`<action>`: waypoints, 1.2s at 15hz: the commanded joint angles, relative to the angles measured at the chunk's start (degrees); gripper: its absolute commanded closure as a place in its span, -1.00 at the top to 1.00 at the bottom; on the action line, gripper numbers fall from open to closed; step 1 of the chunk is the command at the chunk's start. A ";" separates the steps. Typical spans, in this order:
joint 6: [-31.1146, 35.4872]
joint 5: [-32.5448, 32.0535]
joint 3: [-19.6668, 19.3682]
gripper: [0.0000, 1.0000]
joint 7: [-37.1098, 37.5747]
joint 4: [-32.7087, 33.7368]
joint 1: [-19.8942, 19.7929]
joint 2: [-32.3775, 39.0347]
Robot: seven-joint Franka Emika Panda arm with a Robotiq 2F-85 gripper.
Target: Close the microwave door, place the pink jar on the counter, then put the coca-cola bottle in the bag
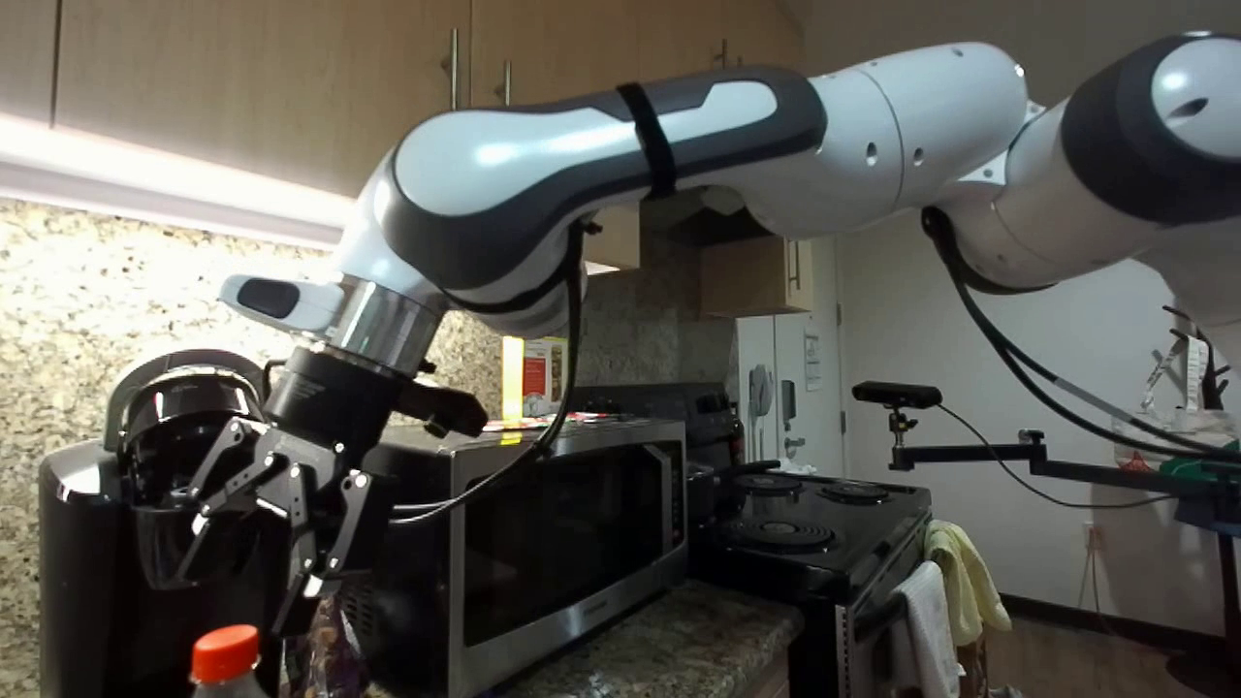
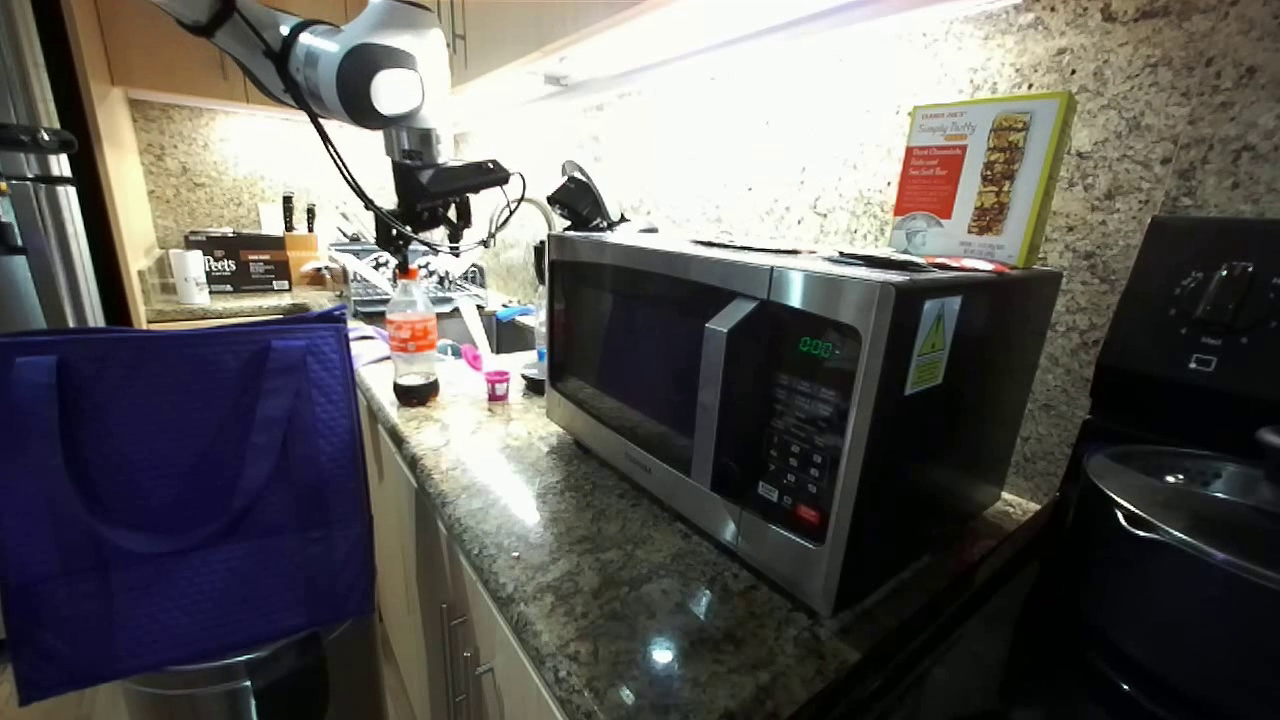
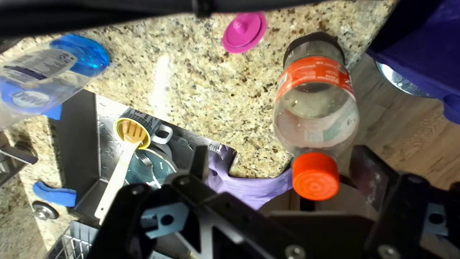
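Note:
The coca-cola bottle (image 2: 413, 345) stands upright on the speckled counter (image 2: 620, 560), dark liquid at its bottom. My gripper (image 3: 281, 162) is just above it, open and pointing down. In the wrist view the bottle's red-orange cap (image 3: 316, 176) appears between the spread fingers, nearer the right-hand one; no contact shows. A small pink jar (image 2: 497, 385) sits on the counter beside the bottle, and a pink lid (image 3: 241, 32) lies near it. The microwave door (image 2: 630, 350) is closed. A blue-purple bag (image 2: 190, 480) stands before the counter's front edge.
A black coffee maker (image 1: 175, 504) stands close behind the gripper in an exterior view. In the wrist view a clear soap bottle (image 3: 43, 79), a sink (image 3: 97, 133) with dishes and a purple cloth (image 3: 251, 187) over the counter edge show. The stove (image 1: 814, 523) adjoins the microwave.

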 commanded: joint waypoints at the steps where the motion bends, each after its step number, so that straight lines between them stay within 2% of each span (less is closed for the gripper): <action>1: -4.62 3.28 1.76 1.00 -6.79 8.60 -1.06 6.10; 2: -5.54 3.72 1.75 0.52 -7.40 9.97 -0.83 7.03; 4: -7.53 4.46 1.61 0.34 -7.14 12.36 -0.55 8.72; 10: -10.94 5.59 1.95 -0.47 -6.18 15.29 -0.79 10.86; 11: -11.61 5.65 1.88 0.42 -5.82 15.51 -0.80 11.05; 12: -12.21 5.65 1.80 0.34 -5.53 15.72 -0.75 11.19; 13: -13.02 5.69 1.66 0.35 -4.79 15.93 -0.66 11.24; 18: -14.00 4.67 -1.04 0.95 7.77 13.77 0.54 8.42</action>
